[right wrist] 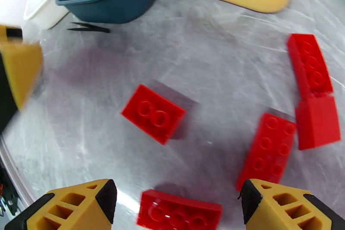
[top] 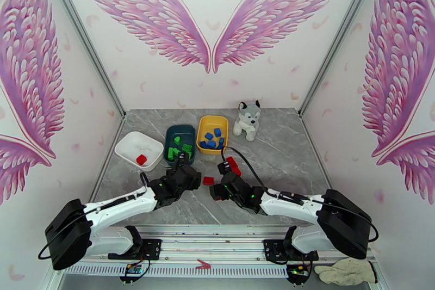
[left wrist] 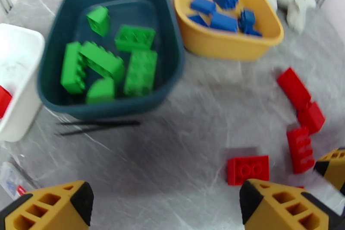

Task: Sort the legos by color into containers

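- On the far half of the grey table [top: 283,149], three trays sit in a row: white tray [top: 128,147] on the left, dark teal tray [left wrist: 172,54] in the middle, yellow tray [left wrist: 228,45] on the right.
- Plush husky [top: 247,118] stands upright, just right of the yellow tray.
- One red lego [top: 141,159] lies in the white tray.
- Green legos [left wrist: 140,71] lie in the dark teal tray, no other colour there.
- Blue legos [left wrist: 222,21] lie in the yellow tray.
- Loose red legos [right wrist: 267,151] lie on the table in front of the trays. One is alone [right wrist: 154,113]; three are grouped to its right, two of them touching end to end.
- Thin black two-pronged item [left wrist: 99,125] lies just in front of the dark teal tray.
- Left gripper [left wrist: 166,203]: jaws spread wide, nothing between them, above bare table near the dark teal tray.
- Right gripper [right wrist: 177,198]: jaws apart. Another red brick [right wrist: 179,215] lies between the fingers with what looks like a gap on each side (edge of view, blurry), so it is not gripped.
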{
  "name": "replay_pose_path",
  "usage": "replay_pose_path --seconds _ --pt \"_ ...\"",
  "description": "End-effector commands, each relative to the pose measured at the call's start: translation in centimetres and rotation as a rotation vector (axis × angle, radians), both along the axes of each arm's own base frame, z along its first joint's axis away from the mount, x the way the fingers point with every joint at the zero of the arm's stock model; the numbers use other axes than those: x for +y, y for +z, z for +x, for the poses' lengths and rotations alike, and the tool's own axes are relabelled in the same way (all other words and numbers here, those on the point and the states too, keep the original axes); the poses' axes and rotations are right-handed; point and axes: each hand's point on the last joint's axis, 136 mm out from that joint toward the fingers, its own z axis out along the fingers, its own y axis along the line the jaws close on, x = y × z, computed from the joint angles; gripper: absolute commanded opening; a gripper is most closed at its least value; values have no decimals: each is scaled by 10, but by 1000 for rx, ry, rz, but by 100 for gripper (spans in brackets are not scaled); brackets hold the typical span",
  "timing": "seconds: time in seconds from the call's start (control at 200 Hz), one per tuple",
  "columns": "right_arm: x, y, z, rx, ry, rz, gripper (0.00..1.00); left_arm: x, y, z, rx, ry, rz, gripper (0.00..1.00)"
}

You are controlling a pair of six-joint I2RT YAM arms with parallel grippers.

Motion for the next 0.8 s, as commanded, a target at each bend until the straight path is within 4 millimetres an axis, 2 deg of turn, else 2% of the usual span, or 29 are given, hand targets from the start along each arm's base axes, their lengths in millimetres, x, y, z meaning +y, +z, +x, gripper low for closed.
replay_pose_path --seconds 0.0,0.155,0.28,0.56,0.795 --pt "-23 4 -3 -9 -69 7 81 -30 -7 -2 19 -35 -61 94" --pt "-38 13 -15 -23 -89 58 82 -62 -30 -7 62 -83 -85 94" --pt "-48 20 -22 -37 -97 79 83 -78 -37 -3 74 -103 -72 96" --pt "-51 26 -24 -52 -97 101 86 -84 -51 18 79 -64 23 97" --pt "-53 22 -25 -49 -101 101 86 -83 -75 28 119 -35 80 87"
